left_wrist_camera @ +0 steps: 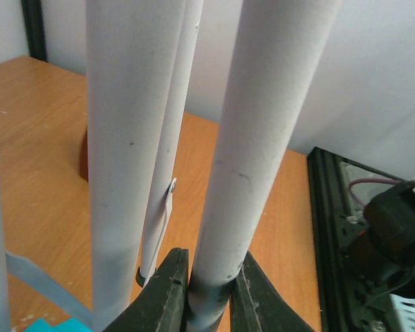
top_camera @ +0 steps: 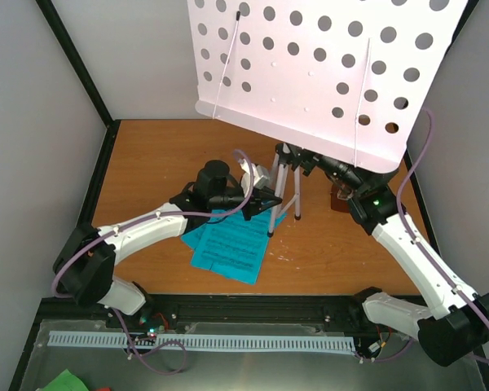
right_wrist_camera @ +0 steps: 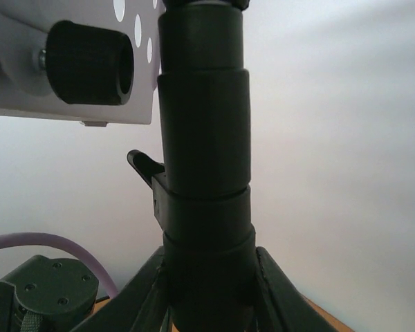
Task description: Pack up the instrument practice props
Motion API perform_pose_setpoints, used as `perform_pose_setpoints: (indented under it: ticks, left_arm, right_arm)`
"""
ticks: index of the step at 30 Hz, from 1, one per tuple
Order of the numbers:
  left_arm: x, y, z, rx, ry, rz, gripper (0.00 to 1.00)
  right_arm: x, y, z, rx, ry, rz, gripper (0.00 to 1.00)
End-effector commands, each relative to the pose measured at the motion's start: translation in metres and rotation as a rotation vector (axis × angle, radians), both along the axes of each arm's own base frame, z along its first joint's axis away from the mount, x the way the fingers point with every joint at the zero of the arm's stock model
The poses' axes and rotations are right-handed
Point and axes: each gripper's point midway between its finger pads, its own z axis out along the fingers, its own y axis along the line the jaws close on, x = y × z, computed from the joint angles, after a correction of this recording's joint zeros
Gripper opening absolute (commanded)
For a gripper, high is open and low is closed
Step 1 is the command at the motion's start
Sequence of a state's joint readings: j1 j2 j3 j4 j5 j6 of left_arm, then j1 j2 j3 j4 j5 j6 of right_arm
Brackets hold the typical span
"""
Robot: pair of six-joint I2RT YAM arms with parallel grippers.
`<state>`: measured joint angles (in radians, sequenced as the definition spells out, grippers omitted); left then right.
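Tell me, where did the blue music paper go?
In the top view, the blue sheet-music pages lie flat on the wooden table, left of centre. They sit just in front of the left gripper, next to the foot of the music stand's leg.

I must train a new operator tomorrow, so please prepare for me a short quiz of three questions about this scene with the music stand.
1. True or false: the left tool is shut on a silver metal leg of the tripod music stand.
2. Where do the bright blue sheet-music pages lie?
A. on the perforated grey desk
B. flat on the wooden table, partly under the left arm
C. on top of the brown metronome
3. Which part of the stand does the right tool grip?

Key: 1 true. 2 B. 3 the black plastic collar on the centre column.
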<state>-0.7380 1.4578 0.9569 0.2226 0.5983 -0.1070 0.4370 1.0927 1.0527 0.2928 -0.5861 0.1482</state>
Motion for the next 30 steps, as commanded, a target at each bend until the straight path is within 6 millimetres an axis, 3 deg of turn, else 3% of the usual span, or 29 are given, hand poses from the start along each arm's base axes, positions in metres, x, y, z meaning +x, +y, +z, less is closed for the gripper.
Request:
perform_pose_setpoints:
  ticks: [1, 9, 14, 23, 30]
  left_arm:
    - [0.002, 0.006, 0.167, -0.425, -0.101, -0.001, 0.00]
    - [-0.006, -0.009, 0.144, -0.429, 0.185, -0.077, 0.00]
    - [0.002, -0.014, 0.127, -0.418, 0.317, -0.053, 0.00]
    - [0.028, -0.022, 0.060, -0.335, 0.474, 0.080, 0.00]
    - [0.047, -0.020, 0.011, -0.253, 0.497, 0.200, 0.00]
  right_arm:
    - [-0.017, 0.014, -0.045, -0.051, 0.230, 0.085, 0.03]
    - [0.005, 0.003, -0.063, -0.027, 0.473, -0.047, 0.03]
    - [0.025, -0.001, -0.094, -0.040, 0.584, -0.137, 0.03]
    - [0.055, 0.014, -0.153, -0.011, 0.702, -0.137, 0.03]
    - [0.075, 0.016, -0.198, -0.004, 0.787, -0.126, 0.03]
